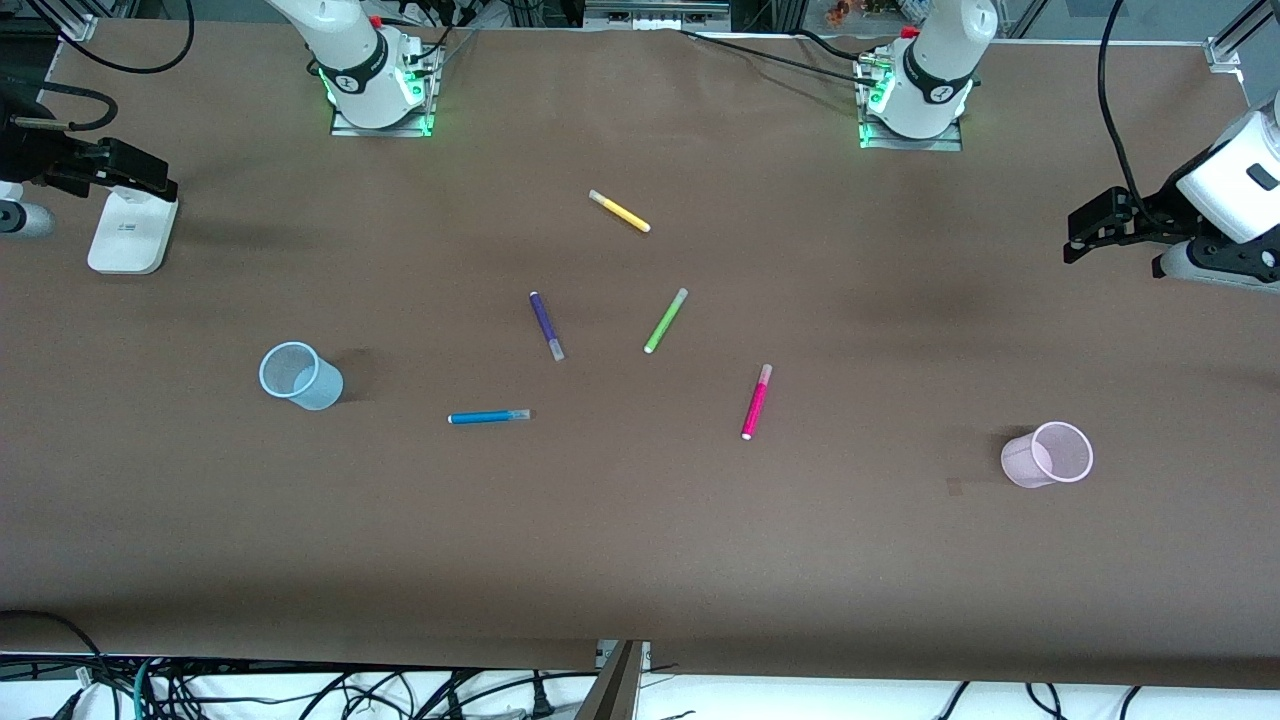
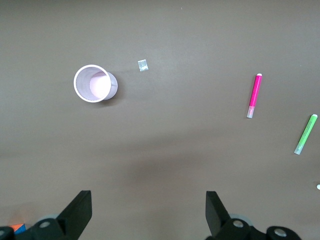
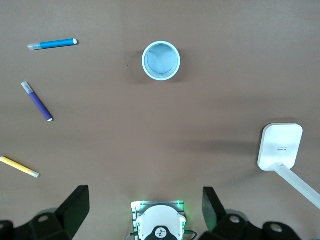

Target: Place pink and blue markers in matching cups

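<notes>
While both arms are held high at the table's two ends, nothing of the task is yet grasped. The left gripper (image 2: 147, 215) is seen with its fingers spread wide and empty, over bare table at the left arm's end; the right gripper (image 3: 145, 212) is likewise spread and empty, over the right arm's end near a white stand (image 1: 128, 232).

The pink marker (image 1: 756, 401) is laid flat near mid-table, well apart from the pink cup (image 1: 1048, 455), which stands upright toward the left arm's end. The blue marker (image 1: 489, 416) is laid flat, nearer to the blue cup (image 1: 300, 375), which stands upright toward the right arm's end. A purple marker (image 1: 546, 326), a green marker (image 1: 665, 320) and a yellow marker (image 1: 619, 211) are scattered farther from the front camera and are not required.

The markers are judged to be light, stiff and smooth-barrelled, so that rolling under an off-centre pinch is to be expected; each is best taken across the barrel near its middle, with the fingers set square to its length. The cups are judged thin and easily tipped, being shorter than a marker, so a marker should be lowered steeply inside the rim and not dropped against the wall.
</notes>
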